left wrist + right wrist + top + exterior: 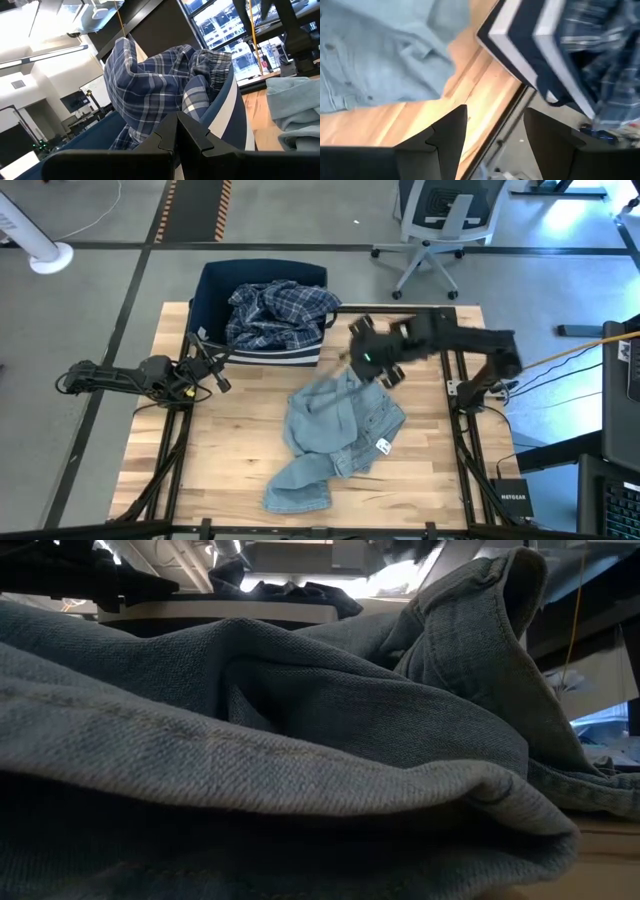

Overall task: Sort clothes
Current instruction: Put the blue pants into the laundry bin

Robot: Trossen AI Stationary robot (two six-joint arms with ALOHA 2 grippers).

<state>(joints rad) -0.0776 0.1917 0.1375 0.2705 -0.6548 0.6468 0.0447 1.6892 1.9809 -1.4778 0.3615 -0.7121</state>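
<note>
At the bench's far edge, the right gripper (372,358) hangs empty with fingers apart, beside the navy bin (262,273). Jeans (335,430) sprawl mid-bench. The left gripper (212,369), fingers pressed together, waits at the left edge.

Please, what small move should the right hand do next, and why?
Probably lower onto the jeans and close on them. The right hand hangs open and empty above their upper edge, the plaid shirt already lies in the bin, and the jeans remain on the table.
</note>
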